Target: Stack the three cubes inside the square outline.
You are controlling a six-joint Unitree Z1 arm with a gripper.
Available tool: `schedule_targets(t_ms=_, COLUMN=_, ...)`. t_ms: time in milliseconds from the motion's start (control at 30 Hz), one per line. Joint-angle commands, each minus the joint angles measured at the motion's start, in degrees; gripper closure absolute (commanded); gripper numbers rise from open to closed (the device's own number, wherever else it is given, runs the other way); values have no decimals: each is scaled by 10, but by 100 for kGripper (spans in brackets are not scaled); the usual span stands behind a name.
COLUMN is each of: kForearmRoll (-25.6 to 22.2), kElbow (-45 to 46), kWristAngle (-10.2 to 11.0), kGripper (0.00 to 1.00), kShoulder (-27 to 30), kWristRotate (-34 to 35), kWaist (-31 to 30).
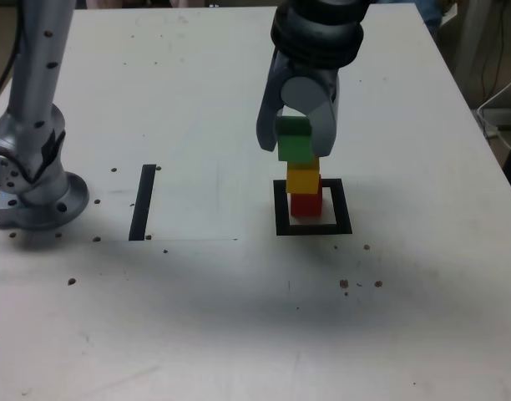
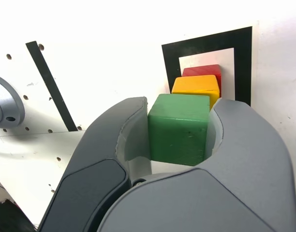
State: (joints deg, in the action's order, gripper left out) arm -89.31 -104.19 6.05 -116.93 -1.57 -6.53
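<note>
A red cube (image 1: 306,204) sits inside the black square outline (image 1: 313,227) with a yellow cube (image 1: 303,178) stacked on it. My gripper (image 1: 295,144) is shut on the green cube (image 1: 294,139), which sits right on top of the yellow one; whether the two touch I cannot tell. In the wrist view the green cube (image 2: 179,128) is clamped between both grey fingers (image 2: 120,140), with the yellow cube (image 2: 196,87), the red cube (image 2: 202,70) and the square outline (image 2: 242,63) beyond it.
A straight black strip (image 1: 143,202) lies on the white table (image 1: 239,317) at the exterior view's left. The arm's grey base (image 1: 34,180) stands at the far left edge. Small holes dot the tabletop.
</note>
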Motion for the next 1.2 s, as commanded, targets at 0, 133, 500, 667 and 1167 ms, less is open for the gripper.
schedule_targets(t_ms=0, kForearmRoll=-7, kElbow=-2, kWristAngle=-1, kGripper=79, kShoulder=-5, kWristRotate=-1, kWaist=0)
schedule_targets(t_ms=133, kForearmRoll=-6, kElbow=-3, kWristAngle=-2, kGripper=75, kShoulder=-9, kWristRotate=-2, kWaist=0)
schedule_targets(t_ms=500, kForearmRoll=-1, kElbow=1, kWristAngle=-4, kGripper=25, kShoulder=-12, kWristRotate=-10, kWaist=0)
schedule_targets(t_ms=667, kForearmRoll=1, kElbow=6, kWristAngle=1, kGripper=1, kShoulder=-8, kWristRotate=-12, kWaist=0)
schedule_targets(t_ms=1167, kForearmRoll=-5, kElbow=22, kWristAngle=4, kGripper=0, kShoulder=44, kWristRotate=-12, kWaist=1)
